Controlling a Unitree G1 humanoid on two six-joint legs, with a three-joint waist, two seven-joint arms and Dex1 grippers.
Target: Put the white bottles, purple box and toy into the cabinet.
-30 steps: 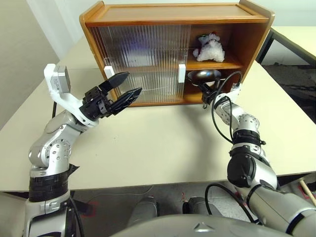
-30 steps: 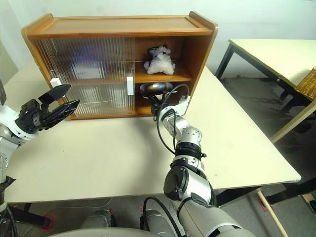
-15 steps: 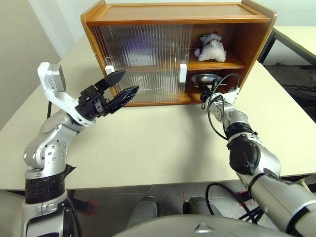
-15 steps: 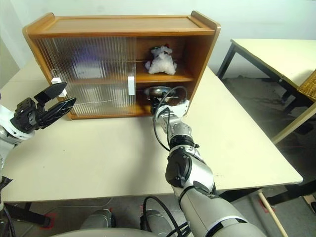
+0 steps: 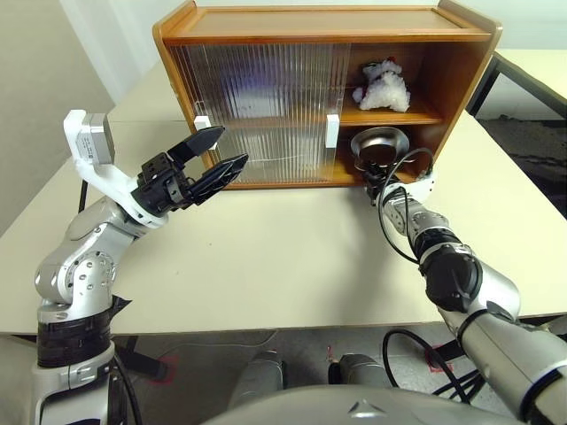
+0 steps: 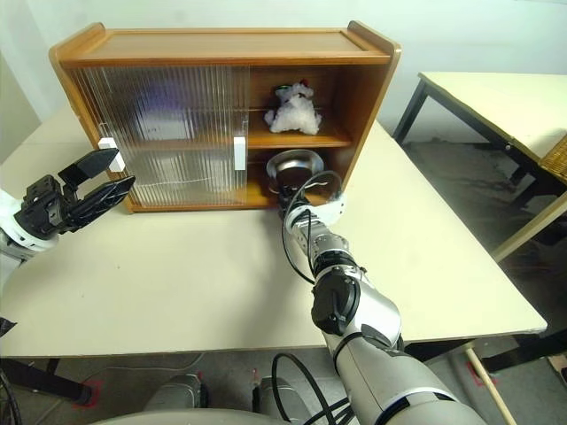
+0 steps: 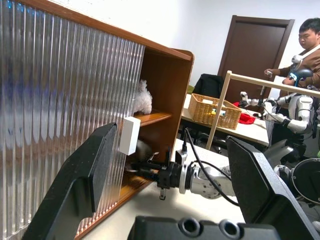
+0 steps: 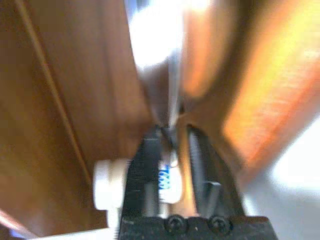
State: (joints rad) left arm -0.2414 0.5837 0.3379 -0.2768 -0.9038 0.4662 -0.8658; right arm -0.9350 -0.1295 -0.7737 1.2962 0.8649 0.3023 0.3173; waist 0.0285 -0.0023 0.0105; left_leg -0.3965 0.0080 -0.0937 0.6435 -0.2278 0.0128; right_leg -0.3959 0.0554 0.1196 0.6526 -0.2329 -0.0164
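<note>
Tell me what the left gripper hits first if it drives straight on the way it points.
Probably the cabinet's ribbed sliding door. The left gripper hangs open above the table, aimed at the door near its white handle; depth is unclear, so the exact contact spot is uncertain.

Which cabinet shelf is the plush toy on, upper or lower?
The upper shelf of the cabinet: the toy sits there in the open right side, above the steel bowl on the lower shelf.

Glossy wooden cabinet (image 5: 319, 22) with ribbed translucent doors (image 5: 257, 97), fluffy plush toy (image 5: 383, 87), shiny steel bowl (image 5: 379, 143).
</note>
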